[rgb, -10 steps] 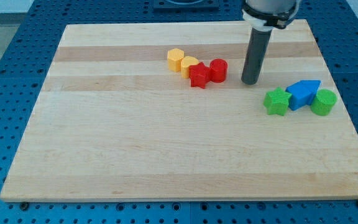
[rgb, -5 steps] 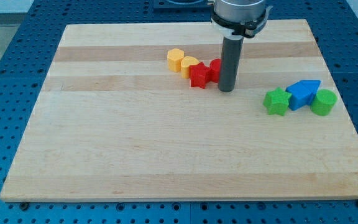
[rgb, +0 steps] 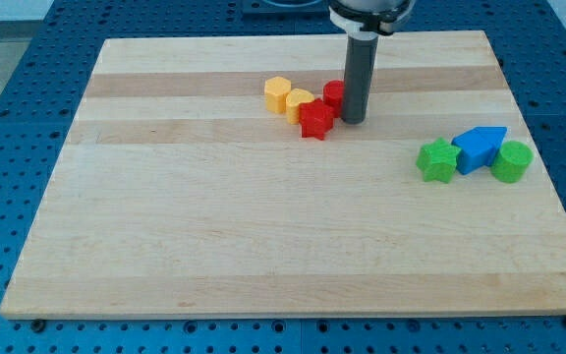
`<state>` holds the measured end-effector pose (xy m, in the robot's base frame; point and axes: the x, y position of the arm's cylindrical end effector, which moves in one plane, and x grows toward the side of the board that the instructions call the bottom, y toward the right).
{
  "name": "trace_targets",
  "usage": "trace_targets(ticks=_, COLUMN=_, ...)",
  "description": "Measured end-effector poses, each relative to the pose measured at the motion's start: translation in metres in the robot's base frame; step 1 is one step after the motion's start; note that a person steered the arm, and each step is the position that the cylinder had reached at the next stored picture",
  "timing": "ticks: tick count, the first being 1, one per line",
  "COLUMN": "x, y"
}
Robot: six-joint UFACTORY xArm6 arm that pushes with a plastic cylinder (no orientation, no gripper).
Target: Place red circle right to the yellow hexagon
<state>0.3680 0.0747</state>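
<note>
Camera view: a pale wooden board (rgb: 263, 236) lies on a blue perforated table (rgb: 28, 79). In the upper middle of the frame sits a tight cluster: a yellow hexagon (rgb: 278, 93) at the left, a second yellow block (rgb: 299, 101) just to its lower right with a shape too hard to make out, and a red star (rgb: 314, 120) touching that block's lower right. At the right of the frame, well apart from this cluster, a green star (rgb: 437, 160), a blue block (rgb: 480, 147) and a green cylinder (rgb: 511, 160) stand bunched together.

The dark rod comes down from the top edge, where its upper mount is cut off. It hides the right part of the red circle (rgb: 333, 93), a small red cylinder of which only the left part shows, just above the red star's right side. My tip (rgb: 353, 121) rests on the board directly against the red circle's right, beside the red star. The arm carries no gripper, only this rod, which holds nothing.
</note>
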Motion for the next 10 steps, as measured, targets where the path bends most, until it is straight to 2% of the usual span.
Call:
trace_targets(ticks=3, x=-0.009, y=0.005)
trace_targets(ticks=5, x=-0.009, y=-0.02)
trace_targets(ticks=7, x=-0.02, y=0.028)
trace_targets(ticks=10, x=-0.031, y=-0.007)
